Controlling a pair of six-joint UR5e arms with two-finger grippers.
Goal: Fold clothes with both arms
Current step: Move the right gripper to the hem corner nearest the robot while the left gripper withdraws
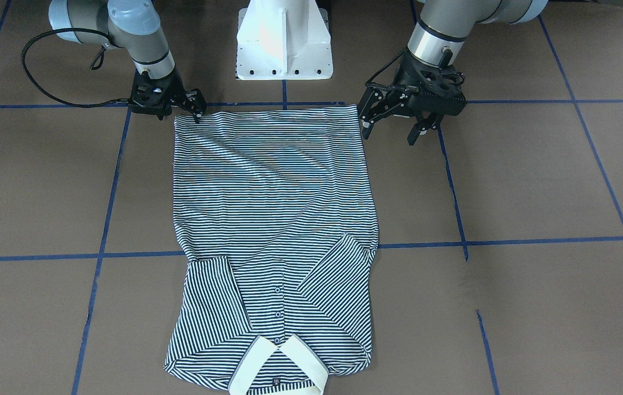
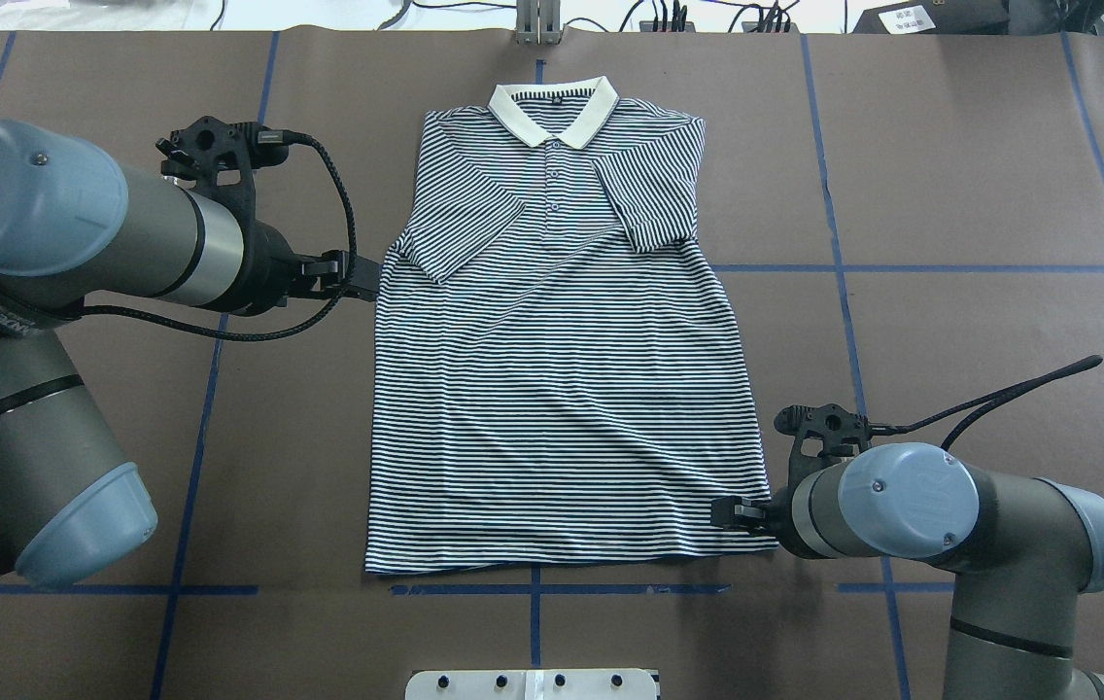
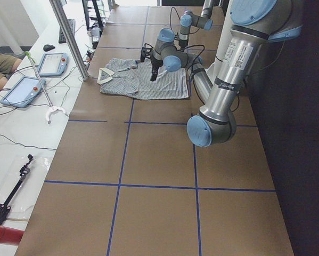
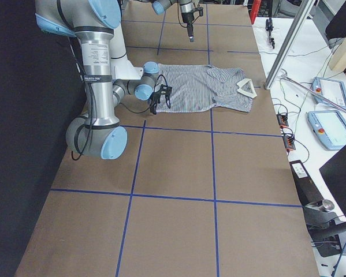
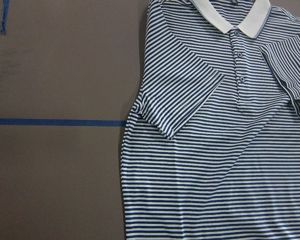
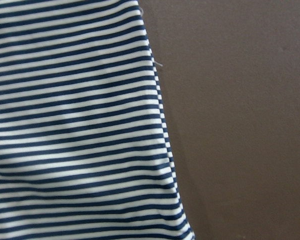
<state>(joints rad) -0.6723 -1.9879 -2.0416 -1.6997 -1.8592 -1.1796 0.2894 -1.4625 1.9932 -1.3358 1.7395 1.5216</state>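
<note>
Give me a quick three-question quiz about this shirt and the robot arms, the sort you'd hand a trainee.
1. True or false: on the polo shirt, the sleeves are spread out sideways.
2. Which part of the shirt lies nearest the robot's white base? A) collar B) hem C) a sleeve
3. Fill in: the end effector hanging with its fingers clearly apart belongs to the robot's ____ arm.

Key: 1 false, both sleeves are folded in over the chest; 2 B; 3 left.
</note>
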